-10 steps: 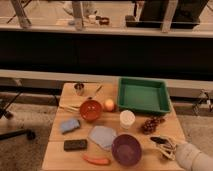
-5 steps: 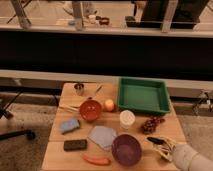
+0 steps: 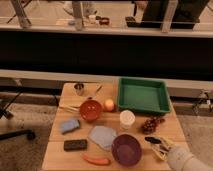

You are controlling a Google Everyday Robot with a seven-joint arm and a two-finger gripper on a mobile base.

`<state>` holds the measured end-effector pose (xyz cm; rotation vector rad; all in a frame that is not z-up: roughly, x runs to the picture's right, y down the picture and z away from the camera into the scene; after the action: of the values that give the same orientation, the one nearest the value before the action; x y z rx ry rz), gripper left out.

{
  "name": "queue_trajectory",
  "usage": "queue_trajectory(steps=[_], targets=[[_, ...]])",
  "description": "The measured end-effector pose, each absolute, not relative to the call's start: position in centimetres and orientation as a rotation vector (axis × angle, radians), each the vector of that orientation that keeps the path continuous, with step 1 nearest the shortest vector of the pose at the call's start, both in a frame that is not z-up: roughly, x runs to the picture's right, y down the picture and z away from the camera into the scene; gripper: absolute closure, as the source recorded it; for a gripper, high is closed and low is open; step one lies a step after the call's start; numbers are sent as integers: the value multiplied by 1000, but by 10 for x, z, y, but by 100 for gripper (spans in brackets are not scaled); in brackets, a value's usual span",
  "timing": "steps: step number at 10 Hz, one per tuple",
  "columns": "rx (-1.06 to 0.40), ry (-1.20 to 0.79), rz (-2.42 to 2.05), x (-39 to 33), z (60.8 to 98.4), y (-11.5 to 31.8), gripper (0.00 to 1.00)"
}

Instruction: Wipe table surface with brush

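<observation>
Brush in hand, seemingly; no wiping yet.
Camera view: gripper [image 3: 165,149] at table's [image 3: 56,156] 4 o'clock corner, at brush [image 3: 154,140] below grapes [image 3: 151,124]; grip shut, seemingly on brush. Next, probably: press brush head down, sweep toward 9 o'clock, skirting bowl [image 3: 126,149].

The pale arm [image 3: 183,159] comes in from the five o'clock corner, and its gripper [image 3: 161,146] sits raised at its tip, pointing toward ten o'clock.
</observation>
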<state>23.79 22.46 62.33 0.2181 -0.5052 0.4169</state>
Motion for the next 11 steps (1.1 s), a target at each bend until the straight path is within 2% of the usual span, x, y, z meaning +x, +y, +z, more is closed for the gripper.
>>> queue_trajectory(steps=[6,11], targets=[[327,-452,341,224,616,219,100],[368,-414,313,223,627,221,100]])
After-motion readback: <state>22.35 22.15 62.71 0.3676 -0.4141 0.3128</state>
